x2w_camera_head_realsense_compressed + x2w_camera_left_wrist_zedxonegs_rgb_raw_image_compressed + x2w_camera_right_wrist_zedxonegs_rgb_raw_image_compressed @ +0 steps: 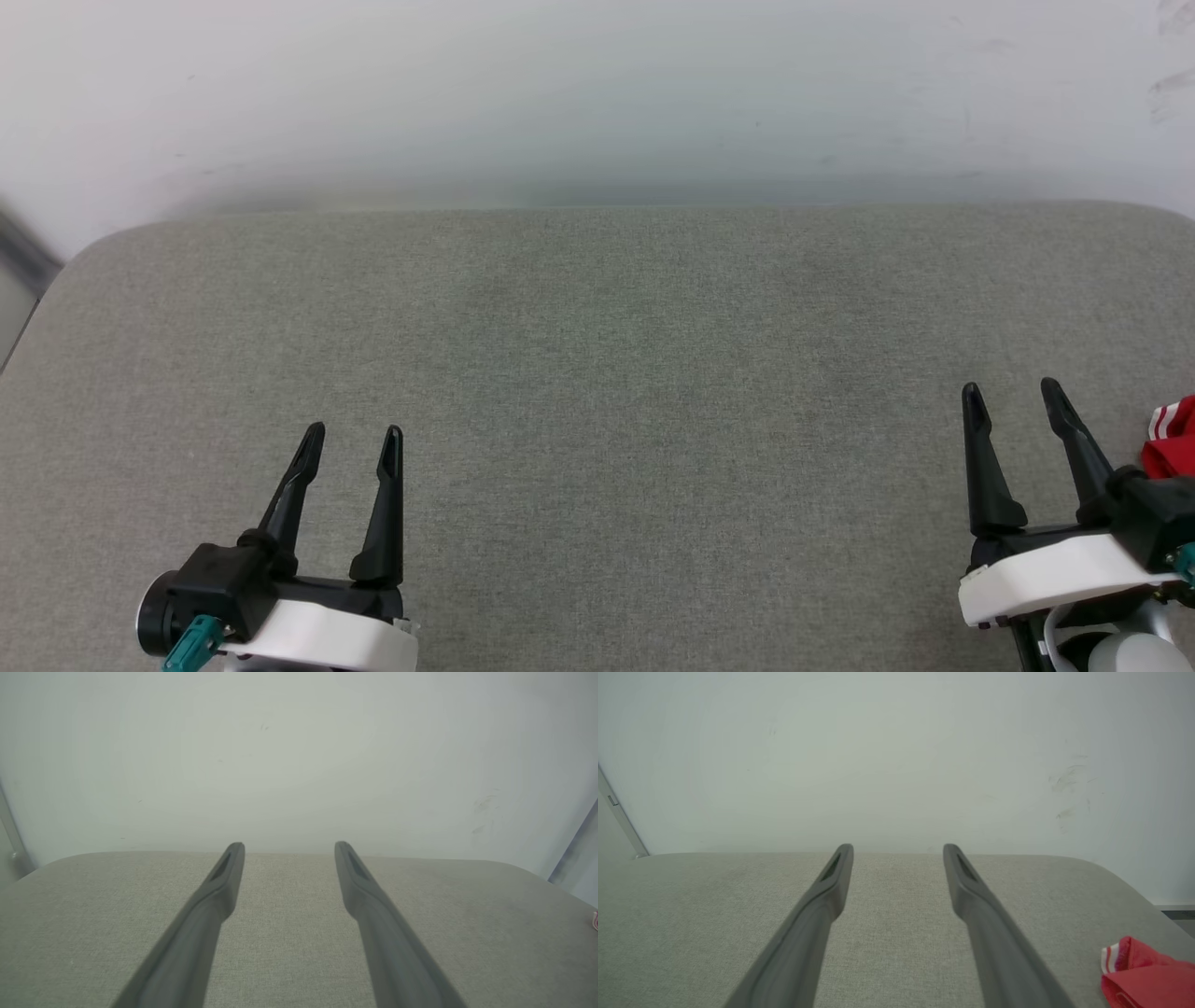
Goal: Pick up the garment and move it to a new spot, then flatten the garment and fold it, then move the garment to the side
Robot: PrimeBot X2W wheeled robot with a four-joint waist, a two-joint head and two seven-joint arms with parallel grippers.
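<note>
— What are the claws doing?
— The left claw [354,432] is spread wide and holds nothing. The right claw [1011,387] is spread wide too, and it is empty.
— Where is the garment?
— The red garment [1172,443] lies bunched up on the grey worktop [597,355], just beside the right claw, on its outer side. A white wall [597,93] stands behind.

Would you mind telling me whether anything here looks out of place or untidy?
The garment lies crumpled in a heap at the far right of the grey surface, just right of the open right gripper, not spread flat. Nothing else stands out.
</note>
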